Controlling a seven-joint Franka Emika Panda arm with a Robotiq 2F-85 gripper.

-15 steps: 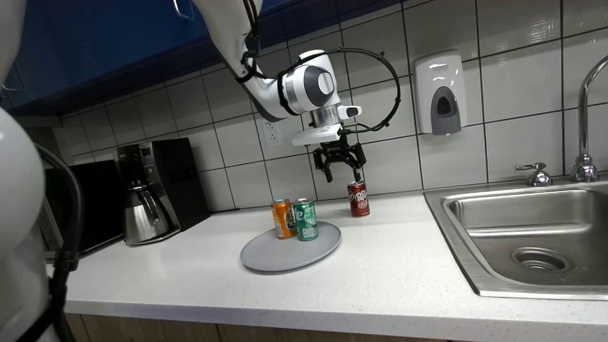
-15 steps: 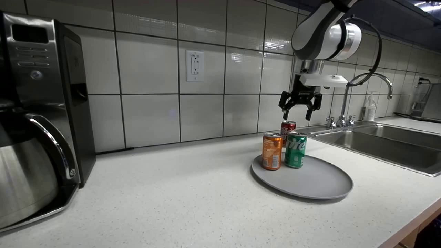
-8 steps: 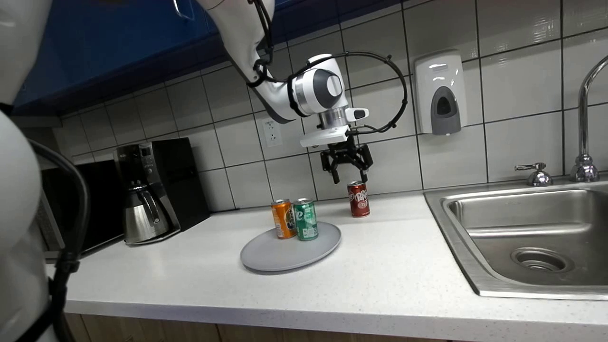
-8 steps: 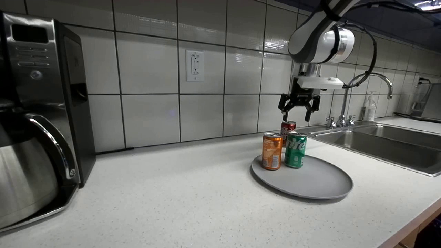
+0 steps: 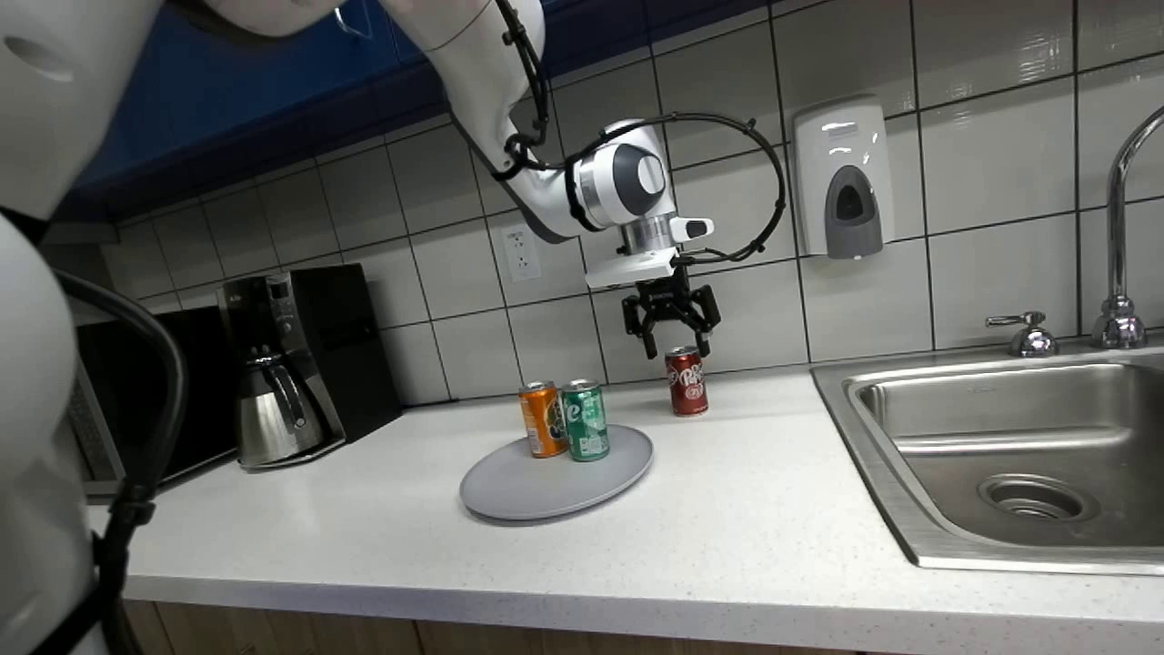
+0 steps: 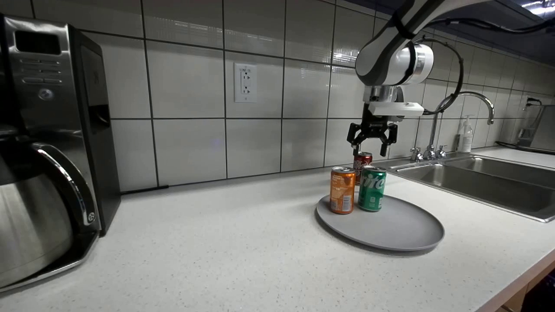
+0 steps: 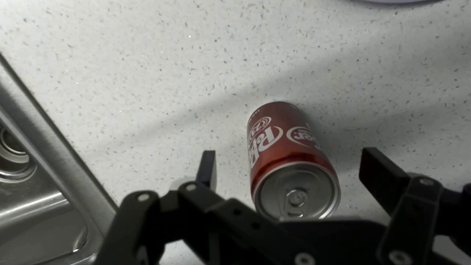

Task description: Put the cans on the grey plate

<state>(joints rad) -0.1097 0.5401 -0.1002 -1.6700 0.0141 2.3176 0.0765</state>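
Observation:
The dark red can [image 5: 687, 387] stands upright on the counter near the tiled wall, off the plate. In an exterior view it is partly hidden behind the others [image 6: 362, 161]. The orange can [image 5: 543, 420] and the green can [image 5: 586, 420] stand upright, close together, on the grey plate [image 5: 536, 491]. My gripper [image 5: 677, 349] is open and empty, pointing down just above the dark red can. In the wrist view that can [image 7: 283, 136] shows between the spread fingers [image 7: 289, 167], not touched by them. A sliver of the plate [image 7: 397, 1] shows at the top edge.
The steel sink [image 5: 878, 473] with its faucet lies beside the dark red can. The tiled wall [image 5: 746, 318] is close behind it. A soap dispenser [image 5: 841, 182] hangs on the wall. A coffee maker [image 5: 336, 346] with a steel pot [image 5: 273, 418] stands beyond the plate.
My gripper has moved slightly down and sideways, so that it is now more nearly over the dark red can. It stays open. The cans and the plate have not moved.

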